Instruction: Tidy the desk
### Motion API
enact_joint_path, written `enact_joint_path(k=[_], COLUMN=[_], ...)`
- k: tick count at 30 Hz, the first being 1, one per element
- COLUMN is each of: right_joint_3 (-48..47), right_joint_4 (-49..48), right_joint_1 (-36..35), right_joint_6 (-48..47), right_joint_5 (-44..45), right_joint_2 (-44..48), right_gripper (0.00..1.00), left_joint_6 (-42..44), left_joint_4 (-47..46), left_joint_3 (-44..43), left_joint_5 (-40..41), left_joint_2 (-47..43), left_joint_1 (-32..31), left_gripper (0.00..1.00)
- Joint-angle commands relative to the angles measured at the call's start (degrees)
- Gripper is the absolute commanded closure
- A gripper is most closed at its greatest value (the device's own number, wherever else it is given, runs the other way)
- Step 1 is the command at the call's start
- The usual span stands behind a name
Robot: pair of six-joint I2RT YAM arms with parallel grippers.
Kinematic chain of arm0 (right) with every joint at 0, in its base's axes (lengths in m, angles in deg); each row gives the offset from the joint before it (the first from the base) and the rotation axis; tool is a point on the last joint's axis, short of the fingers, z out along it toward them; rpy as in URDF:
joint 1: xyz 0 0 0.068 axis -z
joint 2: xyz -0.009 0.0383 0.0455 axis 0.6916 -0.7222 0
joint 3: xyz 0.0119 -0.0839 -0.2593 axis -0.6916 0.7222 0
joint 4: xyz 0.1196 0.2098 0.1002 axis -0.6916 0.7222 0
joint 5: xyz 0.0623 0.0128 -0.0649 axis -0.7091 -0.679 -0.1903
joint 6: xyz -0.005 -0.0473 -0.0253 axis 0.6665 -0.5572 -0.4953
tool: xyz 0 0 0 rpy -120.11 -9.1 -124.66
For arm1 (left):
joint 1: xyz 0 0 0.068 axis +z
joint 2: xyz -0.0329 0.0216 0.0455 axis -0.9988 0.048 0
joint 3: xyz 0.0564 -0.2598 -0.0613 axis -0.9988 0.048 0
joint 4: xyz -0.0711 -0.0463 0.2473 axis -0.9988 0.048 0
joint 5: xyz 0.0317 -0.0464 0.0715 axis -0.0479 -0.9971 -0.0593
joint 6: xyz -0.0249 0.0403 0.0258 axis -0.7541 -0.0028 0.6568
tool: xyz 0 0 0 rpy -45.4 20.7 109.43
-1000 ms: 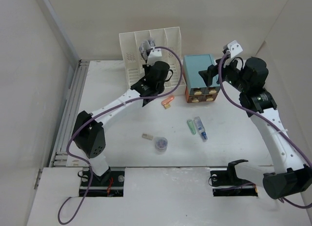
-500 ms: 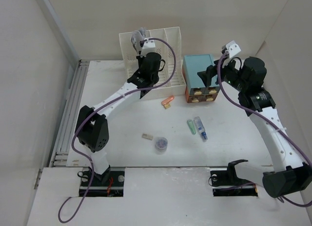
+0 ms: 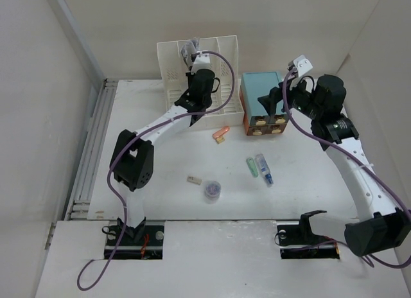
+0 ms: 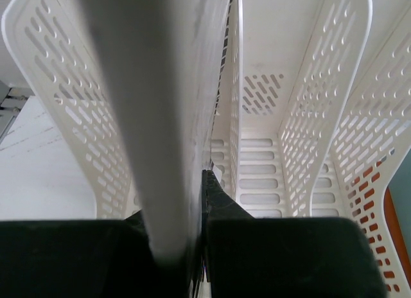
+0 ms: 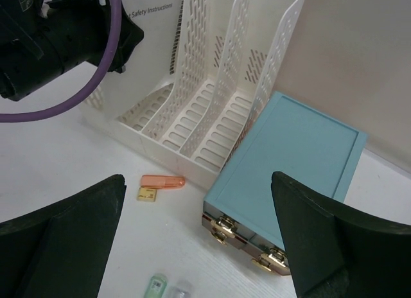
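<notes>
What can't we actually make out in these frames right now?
- Left wrist view: the sheet in the left gripper is blurred because it is too close to the lens. Its print is unreadable, and it blocks part of the file rack.
- Right wrist view: the green item and the clear item are cut off by the bottom edge.
- Top external view: the round item is too small to identify.

Plain off-white walls stand on three sides.

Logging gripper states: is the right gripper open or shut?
Open. Right wrist view: the right gripper has fingers far apart, nothing between them.
</notes>
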Motion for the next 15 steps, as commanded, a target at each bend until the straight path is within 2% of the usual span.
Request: enact_joint_path(k=[1, 6, 15], right_joint_3=[-0.02, 0.51, 1.04], right_joint_4=[-3.09, -3.09, -3.09], right_joint_1=[0.45, 0.45, 0.45], right_joint_6=[0.76, -0.38, -1.52], right_joint_5=[-1.61, -3.45, -5.21], right_joint_2=[-0.41, -0.94, -1.46], right_gripper=[0.0, 0.0, 0.0], left_joint_6=[3.0, 4.5, 3.88], left_joint_4=[-11.83, -18.18, -30.03], left_joint_3=[-2.09, 0.47, 12.14], left_joint_5=[3.25, 5.27, 5.8], left_joint_2=[-1.1, 0.66, 1.27], left_joint_1=[0.31, 0.31, 0.31], left_gripper=[1.0, 1.0, 1.0])
